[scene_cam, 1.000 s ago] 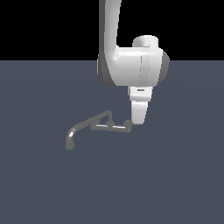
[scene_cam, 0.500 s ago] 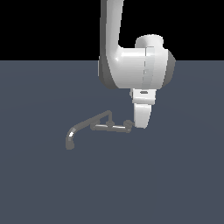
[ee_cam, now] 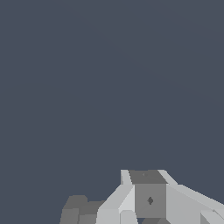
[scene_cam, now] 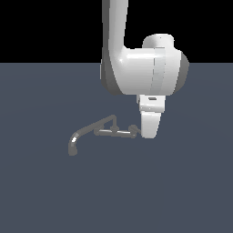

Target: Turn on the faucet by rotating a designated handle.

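The dark grey faucet [scene_cam: 107,129] stands on the flat grey floor in the exterior view. Its long spout [scene_cam: 75,140] curves down toward that view's left. The straight crossbar [scene_cam: 111,132] runs to a short handle stub with a round hub [scene_cam: 132,130] at its right end. My gripper [scene_cam: 149,132] hangs straight down right beside the hub, touching or nearly touching it; its white fingers look pressed together with nothing held. In the wrist view the fingers [ee_cam: 150,199] and bare floor show; part of the faucet is in view at the bottom edge, left of the fingers.
The flat grey floor [scene_cam: 54,191] spreads all around the faucet. The thick white arm [scene_cam: 145,73] rises above the gripper and hides the space behind it.
The gripper and wrist have shifted slightly toward the exterior view's right and a little lower. The faucet and its handle look unmoved.
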`<control>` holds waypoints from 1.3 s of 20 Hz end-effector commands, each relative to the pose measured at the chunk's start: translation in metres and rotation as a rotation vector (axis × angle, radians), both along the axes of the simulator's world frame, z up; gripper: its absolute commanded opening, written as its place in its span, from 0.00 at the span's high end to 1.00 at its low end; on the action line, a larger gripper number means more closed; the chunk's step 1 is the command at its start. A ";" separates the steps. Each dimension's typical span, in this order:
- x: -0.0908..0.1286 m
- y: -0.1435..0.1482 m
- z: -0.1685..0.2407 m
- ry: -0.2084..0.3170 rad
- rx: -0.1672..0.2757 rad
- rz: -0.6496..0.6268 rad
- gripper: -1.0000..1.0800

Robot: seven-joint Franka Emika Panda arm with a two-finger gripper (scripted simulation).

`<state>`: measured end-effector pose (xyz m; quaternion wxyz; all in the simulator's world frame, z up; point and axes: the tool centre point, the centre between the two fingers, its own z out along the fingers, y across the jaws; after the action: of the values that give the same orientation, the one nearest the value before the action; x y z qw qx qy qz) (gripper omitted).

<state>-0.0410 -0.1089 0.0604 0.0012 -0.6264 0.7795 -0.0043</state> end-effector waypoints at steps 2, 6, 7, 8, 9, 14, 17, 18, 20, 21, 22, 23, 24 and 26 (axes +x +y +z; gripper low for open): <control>-0.007 0.015 0.000 0.003 0.002 0.008 1.00; -0.017 0.033 0.000 0.006 0.004 0.015 1.00; -0.019 0.037 0.000 0.007 0.005 0.017 1.00; -0.022 0.042 0.000 0.007 0.005 0.018 1.00; -0.022 0.042 0.000 0.007 0.005 0.018 1.00; -0.016 0.041 0.000 0.007 0.000 -0.009 1.00; -0.012 0.063 0.000 0.007 0.003 0.009 1.00; -0.010 0.071 0.000 0.007 0.005 0.015 1.00; -0.023 0.019 0.001 0.019 -0.012 -0.072 1.00; -0.019 0.025 0.001 0.018 -0.011 -0.065 1.00; -0.015 0.030 0.000 0.018 -0.009 -0.058 1.00; -0.011 0.036 0.000 0.017 -0.008 -0.050 1.00; -0.007 0.042 0.000 0.016 -0.006 -0.043 1.00; 0.000 0.053 0.000 0.014 -0.004 -0.029 1.00</control>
<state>-0.0508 -0.0822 0.0608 -0.0104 -0.5988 0.8008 -0.0031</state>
